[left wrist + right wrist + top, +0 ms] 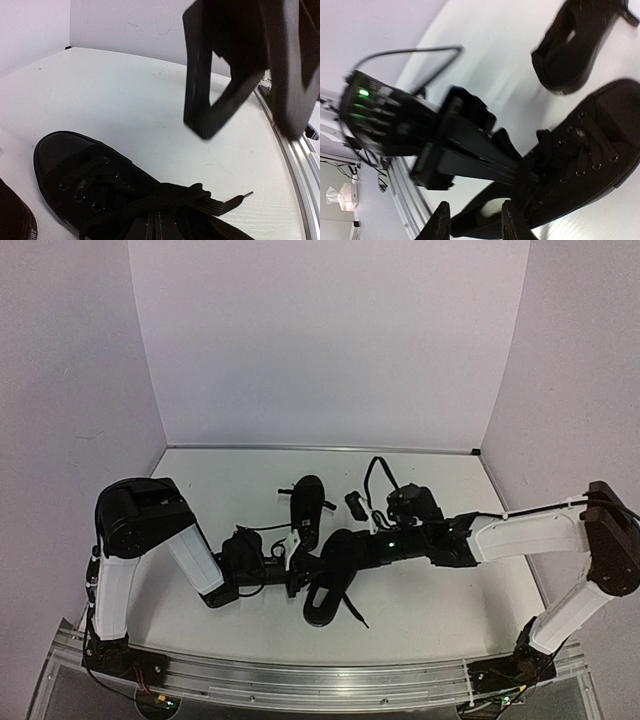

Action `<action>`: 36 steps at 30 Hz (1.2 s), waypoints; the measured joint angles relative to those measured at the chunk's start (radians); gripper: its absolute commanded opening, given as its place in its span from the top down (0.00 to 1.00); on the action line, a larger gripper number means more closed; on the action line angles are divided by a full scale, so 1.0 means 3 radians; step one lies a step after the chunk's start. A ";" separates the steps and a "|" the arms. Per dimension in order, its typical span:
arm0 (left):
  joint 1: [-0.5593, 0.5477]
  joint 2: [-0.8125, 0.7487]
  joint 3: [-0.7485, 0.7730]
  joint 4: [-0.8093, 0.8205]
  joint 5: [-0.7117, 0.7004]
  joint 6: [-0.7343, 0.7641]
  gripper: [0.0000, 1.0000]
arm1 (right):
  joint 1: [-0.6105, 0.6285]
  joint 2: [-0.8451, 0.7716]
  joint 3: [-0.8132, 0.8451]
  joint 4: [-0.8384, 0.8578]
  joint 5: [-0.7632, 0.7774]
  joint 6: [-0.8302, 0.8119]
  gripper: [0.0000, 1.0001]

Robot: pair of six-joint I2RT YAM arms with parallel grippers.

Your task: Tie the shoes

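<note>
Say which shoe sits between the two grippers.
The front shoe: the left gripper and right gripper flank it. The other shoe lies behind it, toward the back wall.

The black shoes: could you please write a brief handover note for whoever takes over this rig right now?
Left tool: closed on the thin black laces of the near black low-top canvas shoe.
Right tool: open, empty, at the same shoe.
Second black shoe lies just beyond it.
Done: laces loosely gathered, no bow visible.
Left: tie both, it seems.
</note>
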 measured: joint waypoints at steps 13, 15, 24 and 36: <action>0.0004 0.0033 0.0000 0.0054 0.0042 0.0007 1.00 | -0.0217 0.0193 -0.0011 -0.0136 0.0138 0.0078 0.78; 0.0006 0.0033 0.0000 0.0055 0.0049 0.0017 1.00 | -0.0217 0.0249 -0.0012 -0.0171 0.0120 0.0089 0.77; 0.0009 0.0035 0.0000 0.0054 0.0070 0.0036 1.00 | -0.0217 0.0306 -0.0012 -0.0032 -0.0049 0.0144 0.76; 0.0009 0.0036 0.0000 0.0054 0.0078 0.0045 1.00 | -0.0217 0.0446 -0.0012 0.0089 -0.0178 0.0190 0.76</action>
